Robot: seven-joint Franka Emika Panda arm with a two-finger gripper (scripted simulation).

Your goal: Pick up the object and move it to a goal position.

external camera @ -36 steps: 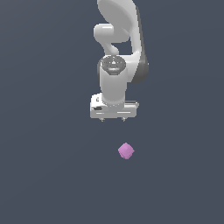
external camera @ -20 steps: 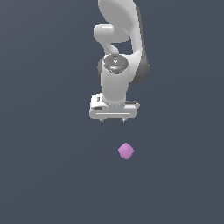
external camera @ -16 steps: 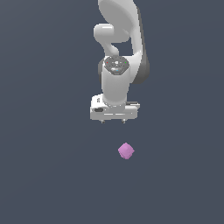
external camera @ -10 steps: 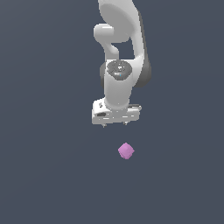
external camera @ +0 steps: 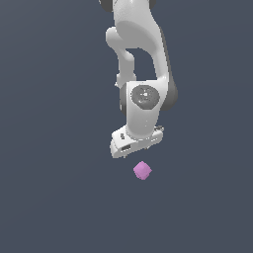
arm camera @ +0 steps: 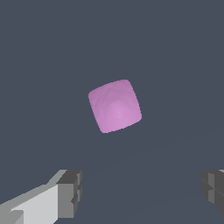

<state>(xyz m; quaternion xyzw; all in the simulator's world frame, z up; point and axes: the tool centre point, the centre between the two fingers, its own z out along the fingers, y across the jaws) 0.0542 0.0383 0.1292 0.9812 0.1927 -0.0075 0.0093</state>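
In the exterior view, the white arm (external camera: 141, 64) reaches down over a plain dark grey floor (external camera: 49, 197). Its gripper (external camera: 136, 147) hangs just above the object (external camera: 142, 170), a small pink-purple lump lying on the floor, not touching it. The fingers are hard to make out from here.

In the wrist view, the object (arm camera: 115, 105) sits free on the floor (arm camera: 43, 43), a rounded cube-like shape. Two grey fingertips (arm camera: 70, 192) stand spread wide apart, with nothing between them; the object lies beyond them, ungripped.
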